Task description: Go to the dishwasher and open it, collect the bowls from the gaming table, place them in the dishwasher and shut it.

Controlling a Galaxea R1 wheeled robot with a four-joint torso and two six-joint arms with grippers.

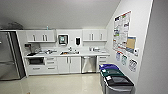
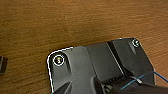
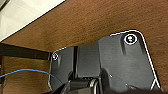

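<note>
Dishwasher point(image 1: 88, 64) sitting shut, far across floor; grippers' state: cannot tell. Bins point(image 1: 115, 79) near right risking a clip.

Fridge point(image 1: 7, 56) cut by edge; countertop items blurred

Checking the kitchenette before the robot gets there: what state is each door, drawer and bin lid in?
Dishwasher: shut, steel front upright under the counter.
Upper cabinets: doors shut.
Doors under the sink: shut.
Drawers: pushed in.
Fridge: doors shut.
Blue-lidded bin: lid down.
Black-lidded bin: lid down.
</note>
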